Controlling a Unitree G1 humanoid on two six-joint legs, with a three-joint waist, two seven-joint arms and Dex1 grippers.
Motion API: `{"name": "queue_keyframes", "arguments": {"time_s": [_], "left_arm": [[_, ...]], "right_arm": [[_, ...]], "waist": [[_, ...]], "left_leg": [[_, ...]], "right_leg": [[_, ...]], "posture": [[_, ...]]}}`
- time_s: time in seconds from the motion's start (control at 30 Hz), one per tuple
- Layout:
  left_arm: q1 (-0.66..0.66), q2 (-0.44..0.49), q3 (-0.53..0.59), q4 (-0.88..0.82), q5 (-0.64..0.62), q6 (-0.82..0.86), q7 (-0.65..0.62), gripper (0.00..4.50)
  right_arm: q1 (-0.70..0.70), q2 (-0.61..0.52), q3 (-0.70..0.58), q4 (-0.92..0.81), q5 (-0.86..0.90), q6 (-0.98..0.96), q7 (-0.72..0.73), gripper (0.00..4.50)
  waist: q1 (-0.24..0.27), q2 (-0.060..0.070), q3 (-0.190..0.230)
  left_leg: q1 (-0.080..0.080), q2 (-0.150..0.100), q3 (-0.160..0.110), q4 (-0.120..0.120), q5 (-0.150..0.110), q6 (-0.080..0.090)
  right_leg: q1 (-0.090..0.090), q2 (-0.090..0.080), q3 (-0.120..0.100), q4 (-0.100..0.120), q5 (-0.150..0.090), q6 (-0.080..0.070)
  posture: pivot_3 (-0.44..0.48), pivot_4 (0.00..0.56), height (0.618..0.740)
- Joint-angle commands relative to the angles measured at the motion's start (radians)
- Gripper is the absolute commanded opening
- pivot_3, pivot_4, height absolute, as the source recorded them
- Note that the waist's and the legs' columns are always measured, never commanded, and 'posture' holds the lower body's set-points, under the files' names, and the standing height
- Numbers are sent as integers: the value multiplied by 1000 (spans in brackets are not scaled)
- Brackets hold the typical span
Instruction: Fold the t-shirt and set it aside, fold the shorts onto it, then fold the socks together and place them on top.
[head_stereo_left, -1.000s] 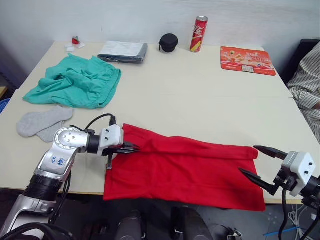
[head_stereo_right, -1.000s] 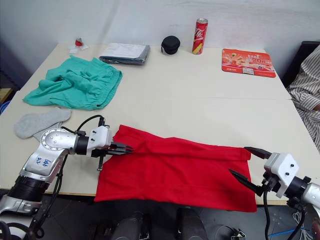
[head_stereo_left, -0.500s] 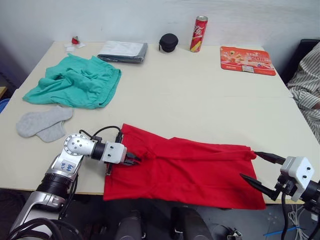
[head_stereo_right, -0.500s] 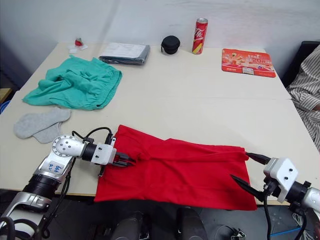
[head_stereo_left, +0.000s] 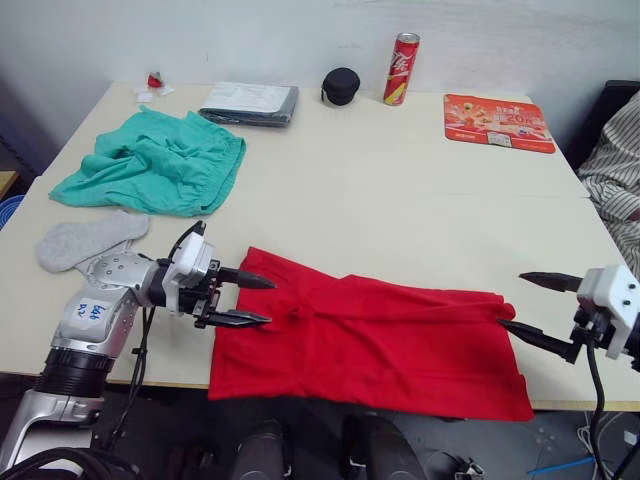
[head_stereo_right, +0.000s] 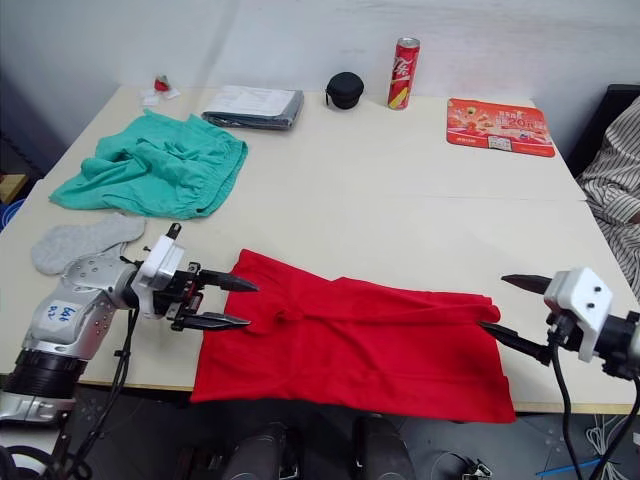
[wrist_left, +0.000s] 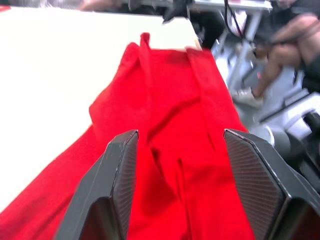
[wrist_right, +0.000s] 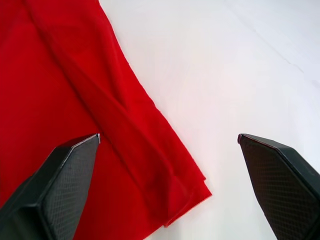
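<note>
The socks (head_stereo_left: 88, 243) were seen at the far left of the frame, lying flat on the table (head_stereo_left: 400, 190). The shorts (head_stereo_left: 152, 163) were bunched up just above them, in the upper left. A folded grey cloth (head_stereo_left: 249, 102) was seen near the top edge, with a small black case (head_stereo_left: 341, 86) and a red can (head_stereo_left: 400, 55) further right.

The left gripper (head_stereo_left: 245, 300) was seen at the lower left, its fingers spread wide with nothing held. It was placed at the left end of the t-shirt (head_stereo_left: 370, 345). The t-shirt was spread as a long red strip across the bottom middle of the frame, and its lower edge hung over the table's front edge.

The right gripper (head_stereo_left: 527, 308) was seen at the lower right, just past the t-shirt's right end. Its fingers were also spread wide, with nothing held. A red mat (head_stereo_left: 499, 108) lay in the upper right.
</note>
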Motion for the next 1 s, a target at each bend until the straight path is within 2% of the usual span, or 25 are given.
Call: {"name": "queue_keyframes", "arguments": {"time_s": [0.03,0.1,0.27,0.47,0.7,1.0], "left_arm": [[-7,-17,1,-19,23,-14,14,2867],[-1,-25,-2,-13,42,-30,13,2880],[24,-28,7,-11,66,-53,8,2880],[45,-29,15,-12,75,-63,10,2880],[50,-32,11,-3,89,-77,11,2880],[62,-27,11,1,105,-81,15,2880]], "right_arm": [[-75,-15,57,121,-43,-68,54,4325],[-115,-18,87,185,-63,-108,80,3913],[-165,-19,126,296,-98,-199,138,2132],[-154,-18,125,344,-102,-276,171,10],[-88,-12,111,376,-122,-493,174,10],[-82,28,145,494,-191,-705,67,10]], "waist": [[-1,0,0],[-1,0,0],[-2,0,0],[-2,0,0],[-1,0,0],[-6,0,0]], "left_leg": [[0,0,0,0,0,0],[0,0,1,0,1,-1],[0,0,1,0,2,-2],[0,1,1,0,2,-2],[1,1,1,0,2,-2],[1,1,1,0,2,-3]], "right_leg": [[0,0,0,0,0,0],[0,0,0,0,0,0],[0,0,0,0,0,0],[0,0,0,0,0,0],[0,0,0,0,0,0],[0,0,1,0,0,0]], "posture": [[0,150,740],[0,150,740],[0,150,740],[0,150,740],[0,150,740],[0,150,740]]}}
